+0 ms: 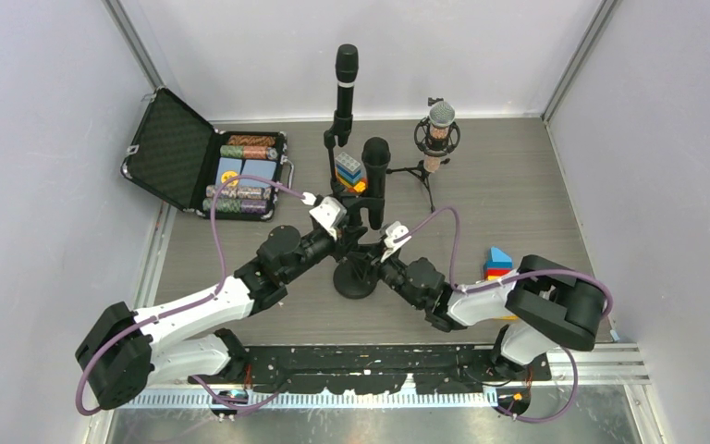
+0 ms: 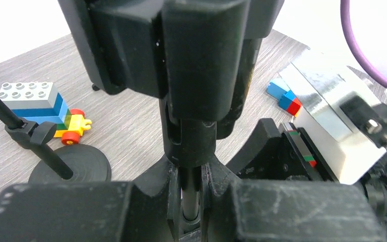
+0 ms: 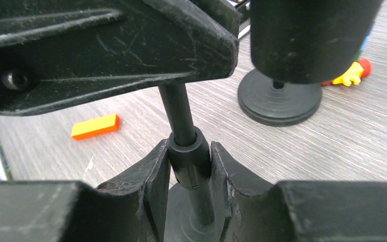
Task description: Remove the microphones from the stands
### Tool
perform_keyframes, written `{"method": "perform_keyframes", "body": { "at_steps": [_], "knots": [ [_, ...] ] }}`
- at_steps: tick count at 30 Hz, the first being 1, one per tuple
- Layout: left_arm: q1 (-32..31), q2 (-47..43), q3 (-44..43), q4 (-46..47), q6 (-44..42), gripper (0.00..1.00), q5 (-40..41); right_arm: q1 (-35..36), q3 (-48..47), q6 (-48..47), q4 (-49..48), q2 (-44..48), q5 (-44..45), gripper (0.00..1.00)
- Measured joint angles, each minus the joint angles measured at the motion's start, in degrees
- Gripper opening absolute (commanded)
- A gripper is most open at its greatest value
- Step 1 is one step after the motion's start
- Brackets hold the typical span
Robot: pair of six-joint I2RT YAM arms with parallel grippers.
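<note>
A black microphone stands upright in its black stand, whose round base sits at the table's middle. My left gripper comes in from the left and is shut on the thin stand pole just under the microphone clip. The microphone clip fills the top of the left wrist view. My right gripper comes in from the right and is shut lower down on the pole's collar, well above the base.
A taller black microphone on its own stand and a silver-headed microphone on a tripod stand behind. An open case of poker chips lies back left. Toy bricks sit behind the stand, more blocks to the right.
</note>
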State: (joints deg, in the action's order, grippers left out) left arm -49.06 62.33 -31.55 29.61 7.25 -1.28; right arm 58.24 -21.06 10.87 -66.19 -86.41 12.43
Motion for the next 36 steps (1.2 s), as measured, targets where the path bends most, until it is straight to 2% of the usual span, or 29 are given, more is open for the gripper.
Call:
{"method": "perform_keyframes", "body": {
  "at_steps": [5, 8, 10, 13, 15, 16, 17, 18, 19, 21, 23, 25, 29, 36],
  "knots": [
    [0.0, 0.0, 0.2, 0.6, 0.7, 0.00, 1.2, 7.9, -2.5, -0.2, 1.2, -1.5, 19.1, 0.00],
    [0.0, 0.0, 0.3, 1.4, 1.6, 0.00, 1.6, 13.3, -5.7, -1.6, 1.4, -4.2, 33.7, 0.00],
    [-0.1, 0.0, 0.3, 2.0, 1.8, 0.00, 1.7, 16.2, -8.4, -3.4, -0.4, -7.3, 43.2, 0.00],
    [-0.1, 0.0, 0.4, 2.6, 1.9, 0.00, 2.2, 18.8, -12.1, -6.6, -4.2, -12.0, 52.3, 0.00],
    [-0.1, 0.0, 0.7, 2.8, 2.0, 0.00, 2.8, 19.8, -14.1, -9.0, -6.1, -14.5, 55.8, 0.03],
    [-0.1, 0.0, 0.8, 2.8, 2.1, 0.00, 2.8, 19.9, -14.4, -9.4, -6.7, -15.0, 56.2, 0.14],
    [-0.1, 0.0, 0.9, 2.7, 2.3, 0.00, 2.8, 20.0, -14.4, -10.1, -7.0, -15.2, 56.3, 0.28],
    [-0.1, 0.0, 0.9, 2.7, 2.4, 0.00, 2.9, 20.0, -14.0, -10.4, -7.3, -15.2, 56.0, 0.35],
    [-0.1, 0.0, 0.9, 2.7, 2.4, 0.00, 3.0, 20.0, -13.4, -10.4, -7.9, -15.1, 55.1, 0.48],
    [-0.2, 0.0, 1.0, 2.6, 2.5, 0.00, 2.9, 19.2, -10.3, -9.0, -8.4, -13.4, 50.3, 0.56],
    [-0.3, 0.1, 1.1, 2.7, 2.4, 0.00, 3.0, 17.6, -7.5, -6.4, -7.1, -10.1, 45.7, 0.58],
    [-0.3, 0.1, 1.1, 2.8, 2.4, 0.00, 3.1, 14.2, -5.5, -2.4, -1.8, -4.1, 37.6, 0.58],
    [-0.3, 0.2, 1.2, 3.2, 2.4, 0.00, 3.2, 8.2, -4.9, 2.7, 5.9, 3.8, 24.0, 0.55],
    [-0.3, 0.3, 1.2, 3.4, 2.2, 0.00, 3.1, 1.7, -4.4, 5.4, 14.0, 5.8, 3.3, 0.54]
  ]
}}
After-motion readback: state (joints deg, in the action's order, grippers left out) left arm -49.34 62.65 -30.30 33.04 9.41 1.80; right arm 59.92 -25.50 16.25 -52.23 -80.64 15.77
